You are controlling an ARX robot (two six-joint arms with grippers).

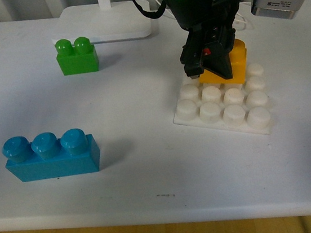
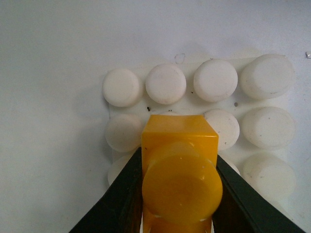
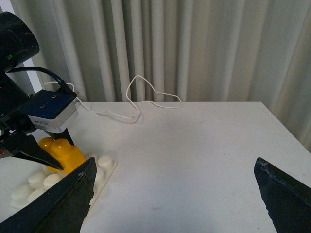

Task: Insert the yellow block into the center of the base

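My left gripper [image 1: 211, 71] is shut on the yellow block [image 1: 237, 64], holding it over the far middle of the white studded base [image 1: 222, 107]. In the left wrist view the yellow block [image 2: 180, 170] sits clamped between both black fingers [image 2: 121, 199], just above the base [image 2: 124, 87] and its round studs. Whether the block touches the studs cannot be told. In the right wrist view the yellow block [image 3: 63, 150] and the base [image 3: 104, 165] lie far off to one side. My right gripper [image 3: 175, 194] is open, nothing between its fingers, above bare table.
A green two-stud brick [image 1: 76, 55] stands at the back left and a blue three-stud brick [image 1: 50, 155] at the front left. A white lamp foot [image 1: 111, 21] lies behind them. A white cable [image 3: 141, 99] trails across the table near the curtains.
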